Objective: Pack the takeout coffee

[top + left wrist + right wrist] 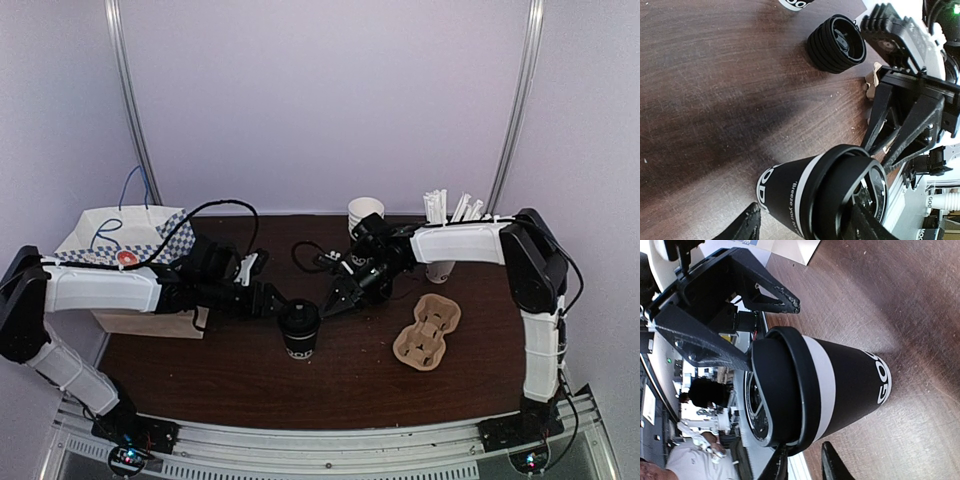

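One small black paper cup (299, 331) with white print and a glossy black plastic sip lid (782, 390) stands mid-worktop (240, 385), on scratched dark wood. The left gripper (277, 305) at its 10 o'clock and the right gripper (334, 300) at its 2 o'clock both have fingers spread, holding nothing. One ribbed stack of black lids (836, 43) lies nearby.

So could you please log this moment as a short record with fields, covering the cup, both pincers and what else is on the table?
cup: takeout coffee upright on the table, black lid on
left pincer: left pincer open, fingers either side of the cup
right pincer: right pincer open, at the cup's lid rim
bag: paper bag at the table's left edge
carrier: cardboard cup carrier right of the cup
spare lids: stack of black lids beyond the cup
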You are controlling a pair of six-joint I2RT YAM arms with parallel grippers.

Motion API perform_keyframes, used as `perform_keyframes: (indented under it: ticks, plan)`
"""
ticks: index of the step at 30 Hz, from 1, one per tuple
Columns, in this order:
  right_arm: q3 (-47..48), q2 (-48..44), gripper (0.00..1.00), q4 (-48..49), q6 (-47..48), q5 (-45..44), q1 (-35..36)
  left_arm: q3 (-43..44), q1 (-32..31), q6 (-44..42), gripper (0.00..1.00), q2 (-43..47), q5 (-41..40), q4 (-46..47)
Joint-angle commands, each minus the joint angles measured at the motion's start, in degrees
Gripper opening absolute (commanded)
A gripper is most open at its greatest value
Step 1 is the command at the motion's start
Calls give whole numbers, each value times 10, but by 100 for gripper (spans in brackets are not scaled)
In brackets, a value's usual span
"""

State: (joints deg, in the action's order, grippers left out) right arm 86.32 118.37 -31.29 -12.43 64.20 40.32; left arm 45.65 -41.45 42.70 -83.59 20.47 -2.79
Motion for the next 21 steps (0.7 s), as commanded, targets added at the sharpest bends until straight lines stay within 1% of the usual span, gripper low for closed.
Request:
perform_keyframes:
  ticks: [1, 6, 8, 9, 10, 12, 15, 18, 21]
  plan:
    - [-5, 47, 21, 15, -40, -79, 0, -14, 0, 5, 61, -36, -5, -7]
    - [-19, 80, 18, -1, -56, -110, 4, -15, 1, -4, 61, -48, -35, -18]
    - [-19, 77, 18, 15, -57, -88, 8, -8, 2, -13, 61, -48, -41, -25]
    - [-22, 69, 19, 35, -60, -54, 10, -4, 2, -19, 61, -48, -41, -29]
    - [-24, 58, 20, 54, -61, -28, 11, -1, 2, -26, 61, -48, -41, -33]
    - [-23, 28, 26, 70, -48, -7, 15, 6, 3, -46, 62, -44, -33, -36]
    - [-16, -12, 34, 45, -2, -6, 19, 14, 9, -99, 64, -37, -25, -42]
    - [-11, -34, 36, 10, 32, -16, 19, 24, 36, -142, 65, -40, 21, -22]
    - [-12, -40, 37, -1, 45, -25, 19, 55, 55, -170, 65, -58, 62, -23]
